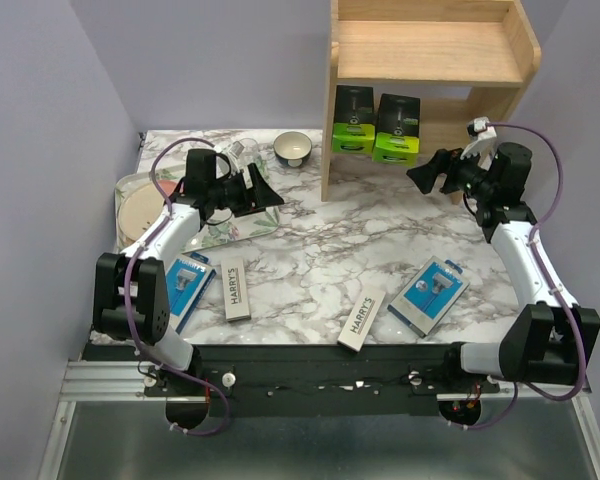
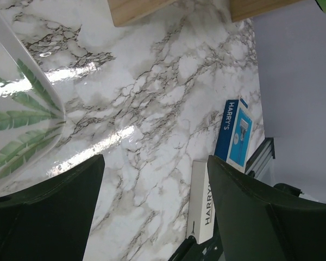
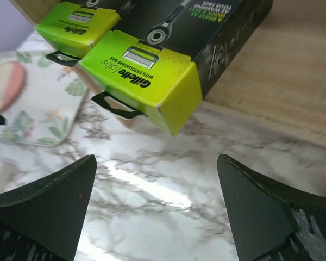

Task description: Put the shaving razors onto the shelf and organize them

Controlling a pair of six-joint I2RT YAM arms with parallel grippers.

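Both arms extended forward; left tool spread wide, right tool spread wide.

The table is white with grey veins. Boxes at upper centre are black and lime; the tray bears green leaves.

From my feed I see pale lavender walls meeting in a corner behind a white marble-patterned table, its glossy top throwing back bright glare, with a grey metal panel below its near edge.
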